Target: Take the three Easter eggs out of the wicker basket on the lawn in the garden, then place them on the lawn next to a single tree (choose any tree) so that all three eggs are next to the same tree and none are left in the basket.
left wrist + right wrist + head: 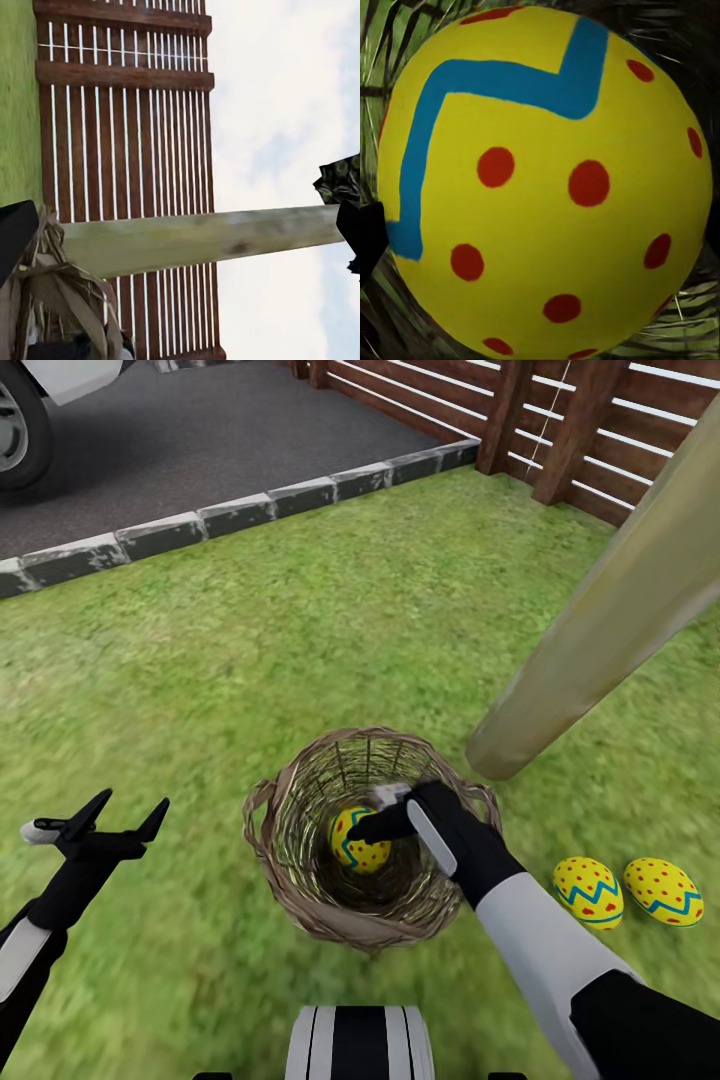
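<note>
The last egg [360, 842] lies at the bottom of the basket [300, 905], with the right gripper [385, 812] down inside, right at it; whether its fingers have closed on it I cannot tell. It looks light, rigid and smooth, likely to slip, so grip it across its broad middle. Three eggs in all: one in the basket, two [588, 891] [663, 891] on the lawn [350, 620] to the right, near the tree [600, 635]. The left gripper [122, 813] hangs with fingers wide, empty.
</note>
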### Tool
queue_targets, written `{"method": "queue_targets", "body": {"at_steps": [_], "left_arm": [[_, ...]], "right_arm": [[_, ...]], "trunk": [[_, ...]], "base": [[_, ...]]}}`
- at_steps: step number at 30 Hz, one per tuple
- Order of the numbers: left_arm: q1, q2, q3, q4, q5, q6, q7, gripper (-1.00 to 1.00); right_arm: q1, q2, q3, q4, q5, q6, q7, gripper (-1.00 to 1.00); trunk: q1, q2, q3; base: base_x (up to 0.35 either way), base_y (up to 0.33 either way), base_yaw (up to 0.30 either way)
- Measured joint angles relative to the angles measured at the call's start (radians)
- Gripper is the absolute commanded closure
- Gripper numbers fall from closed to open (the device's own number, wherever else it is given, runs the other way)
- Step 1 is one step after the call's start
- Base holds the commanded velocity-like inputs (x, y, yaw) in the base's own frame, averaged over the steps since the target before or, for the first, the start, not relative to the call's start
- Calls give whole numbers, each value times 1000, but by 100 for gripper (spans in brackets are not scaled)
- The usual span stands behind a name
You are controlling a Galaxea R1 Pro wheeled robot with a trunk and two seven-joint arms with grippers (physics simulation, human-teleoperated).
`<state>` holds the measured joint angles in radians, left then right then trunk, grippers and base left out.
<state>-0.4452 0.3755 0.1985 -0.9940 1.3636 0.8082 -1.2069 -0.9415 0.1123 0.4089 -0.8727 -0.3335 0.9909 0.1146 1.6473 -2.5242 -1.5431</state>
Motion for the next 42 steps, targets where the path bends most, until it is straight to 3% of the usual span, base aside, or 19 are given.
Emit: {"method": "queue_targets", "body": {"at_steps": [6, 16, 21, 25, 36, 38, 40, 42], "left_arm": [[1, 0, 0, -1, -3, 0, 1, -100], [1, 0, 0, 0, -7, -3, 6, -100], [1, 4, 2, -3, -3, 6, 4, -100], [1, 9, -1, -8, -7, 15, 3, -100], [1, 9, -3, -5, -9, 17, 5, -100], [1, 9, -3, -5, -9, 17, 4, -100], [1, 9, -3, -8, -9, 17, 5, -100], [1, 9, -4, -12, -9, 17, 5, -100]], "right_arm": [[0, -2, 1, 31, -2, 1, 2, 100], [1, -11, 0, -16, -5, 7, 7, 100], [3, -59, -1, -51, -11, 12, 19, 100], [3, -73, -1, -53, -15, 14, 54, 100], [5, -73, 1, -49, -15, 12, 75, 100], [5, -75, 0, -51, -16, 11, 108, 100], [5, -85, 1, -53, -14, 12, 201, 100], [5, -92, 1, -61, -12, 13, 237, 100]], "trunk": [[-2, 1, 15], [-6, 3, 54], [-9, 4, 73], [-10, 5, 89], [-15, 8, 131], [-16, 8, 139], [-17, 9, 147], [-18, 9, 155]], "base": [[0, 0, 0], [0, 0, 0], [0, 0, 0], [0, 0, 0], [-180, 0, 0], [-3, 0, 0], [0, 0, 0], [0, 0, 0]]}}
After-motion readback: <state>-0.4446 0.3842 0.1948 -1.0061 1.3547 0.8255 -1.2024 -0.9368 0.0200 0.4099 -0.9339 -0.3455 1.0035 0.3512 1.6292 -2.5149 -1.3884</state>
